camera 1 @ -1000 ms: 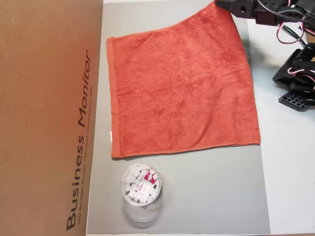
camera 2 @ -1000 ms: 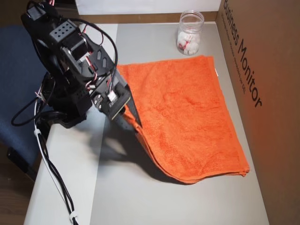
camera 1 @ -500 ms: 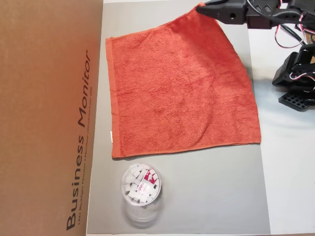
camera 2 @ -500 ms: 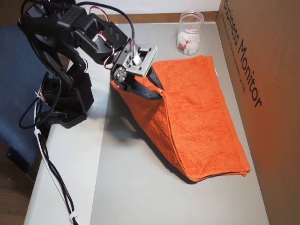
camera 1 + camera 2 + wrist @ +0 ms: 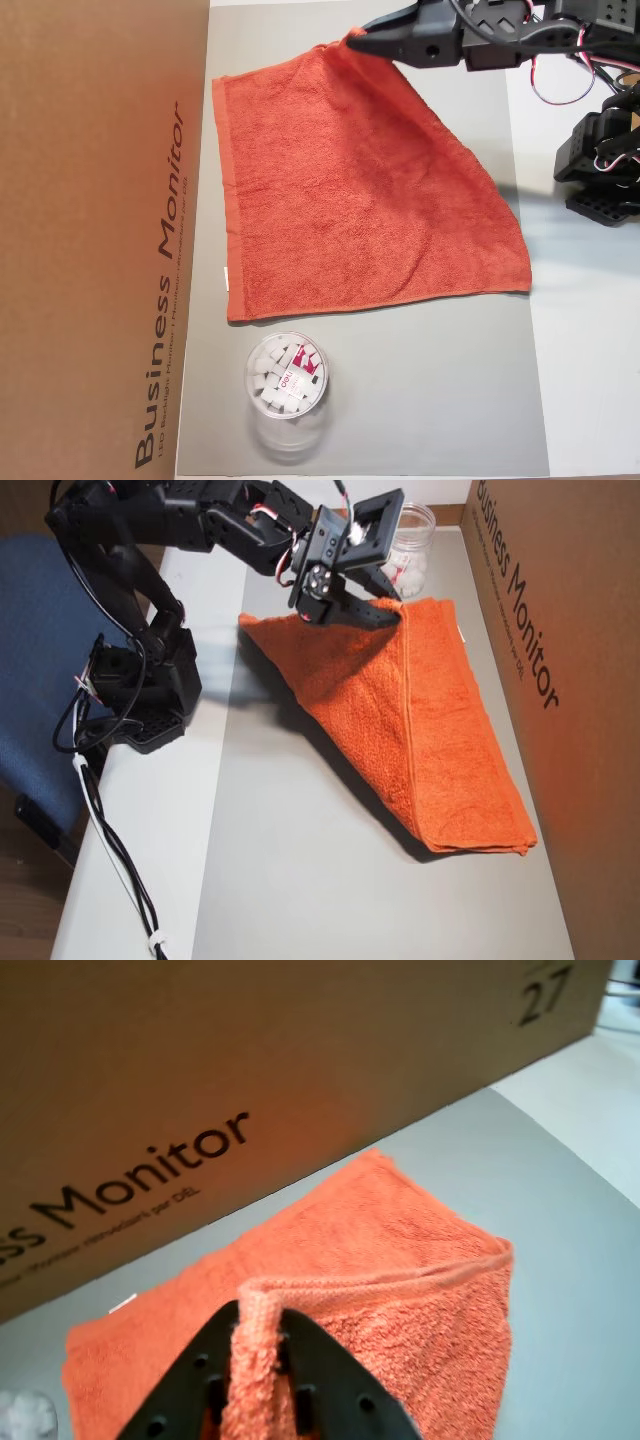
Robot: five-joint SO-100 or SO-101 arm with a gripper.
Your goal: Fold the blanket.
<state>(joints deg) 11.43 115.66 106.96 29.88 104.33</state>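
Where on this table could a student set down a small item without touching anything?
Bare grey mat lies between the blanket edge, the jar and the white table; that white strip is also free. It is crowded at the mat's far end, where the claw holds the blanket's corner, and along the cardboard box.

You are working in what looks like an office or home desk corner. A large brown cardboard box (image 5: 100, 230) printed "Business Monitor" walls one side of the white table (image 5: 150, 820). A blue upholstered chair seat (image 5: 35, 680) sits beside it, and a grey mat (image 5: 420, 390) covers the table's working area.
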